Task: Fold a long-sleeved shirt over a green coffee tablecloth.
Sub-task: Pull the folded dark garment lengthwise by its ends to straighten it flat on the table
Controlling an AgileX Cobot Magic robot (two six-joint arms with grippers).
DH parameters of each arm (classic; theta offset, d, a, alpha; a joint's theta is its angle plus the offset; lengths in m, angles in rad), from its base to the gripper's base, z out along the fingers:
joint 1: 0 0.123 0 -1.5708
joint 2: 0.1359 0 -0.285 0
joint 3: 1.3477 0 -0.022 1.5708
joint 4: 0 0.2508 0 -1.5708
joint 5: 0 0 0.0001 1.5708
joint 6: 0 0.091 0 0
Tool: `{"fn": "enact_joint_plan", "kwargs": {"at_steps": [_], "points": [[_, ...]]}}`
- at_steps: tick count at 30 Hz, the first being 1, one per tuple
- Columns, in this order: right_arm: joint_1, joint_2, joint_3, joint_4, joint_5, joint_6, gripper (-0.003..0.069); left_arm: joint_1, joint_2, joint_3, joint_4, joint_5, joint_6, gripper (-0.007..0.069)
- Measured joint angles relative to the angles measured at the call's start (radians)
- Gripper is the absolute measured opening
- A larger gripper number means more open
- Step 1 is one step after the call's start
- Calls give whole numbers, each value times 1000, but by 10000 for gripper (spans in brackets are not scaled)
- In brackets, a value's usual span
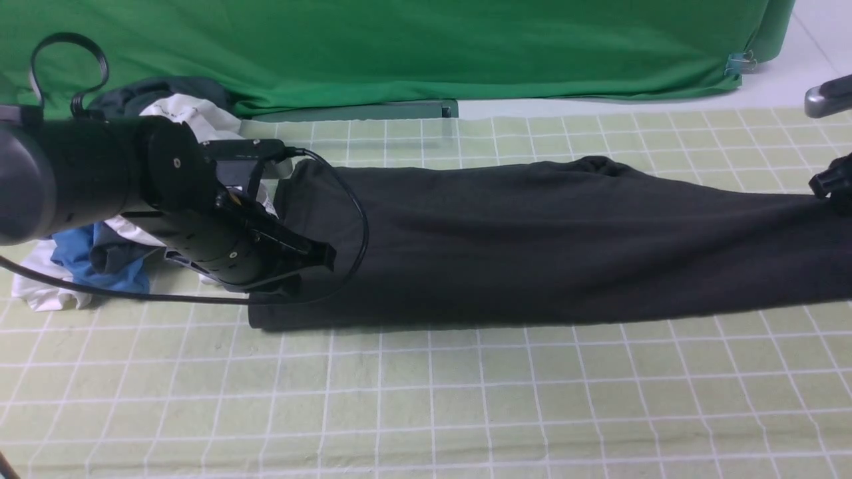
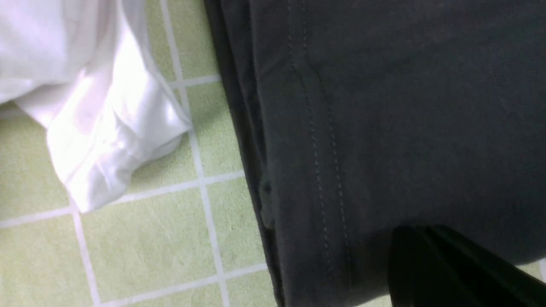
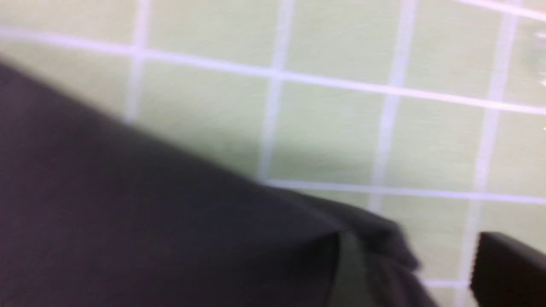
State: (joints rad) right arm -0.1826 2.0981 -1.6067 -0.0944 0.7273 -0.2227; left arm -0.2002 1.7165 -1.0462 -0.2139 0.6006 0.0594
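Observation:
The long-sleeved shirt lies as a long black band across the green coffee tablecloth, reaching from left of centre to the right edge of the front view. My left gripper sits at the shirt's left end, near the front corner. In the left wrist view its fingers are shut above the cloth, to the right of the stitched hem. At the far right, my right gripper stands open beside the shirt's other end. One fingertip is clear of the shirt's corner, with tablecloth showing in the gap.
A heap of white, blue and dark garments lies at the left behind my left arm, and a white sleeve lies close to the shirt's hem. The deep green backdrop closes the far side. A metal part juts in at the right.

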Motion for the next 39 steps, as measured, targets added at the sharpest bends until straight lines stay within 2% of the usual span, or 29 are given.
{"fn": "enact_joint_plan", "kwargs": {"at_steps": [3,7,9,12,13,14,19,21,27,30,34,37,39], "points": [[-7,-39,-13,-35,49,116,396,0,0,0,0,14,0,12],[-29,-94,-19,-43,140,154,380,0,0,0,0,24,0,12],[-40,-105,-21,-25,171,159,379,0,0,0,0,26,0,12],[-99,-98,-22,79,268,147,397,0,0,0,1,31,-2,12],[-138,-79,-22,139,310,130,435,0,0,0,1,35,-3,12],[-141,-77,-21,152,313,125,441,0,0,0,1,36,-3,12],[-183,-37,-19,219,313,66,601,0,0,0,1,47,-3,12],[-183,-30,-19,244,283,52,627,0,0,0,1,47,-3,12],[-183,1,-19,299,236,20,632,0,0,0,1,46,-3,12],[-183,36,-19,314,233,8,619,0,0,0,1,45,-4,12],[-183,69,-19,319,232,3,559,0,0,0,1,45,-4,12],[-178,71,-20,319,231,-35,454,0,0,0,-2,42,-4,12],[-176,72,-20,322,234,-50,344,0,0,0,-5,40,-4,12]]}}
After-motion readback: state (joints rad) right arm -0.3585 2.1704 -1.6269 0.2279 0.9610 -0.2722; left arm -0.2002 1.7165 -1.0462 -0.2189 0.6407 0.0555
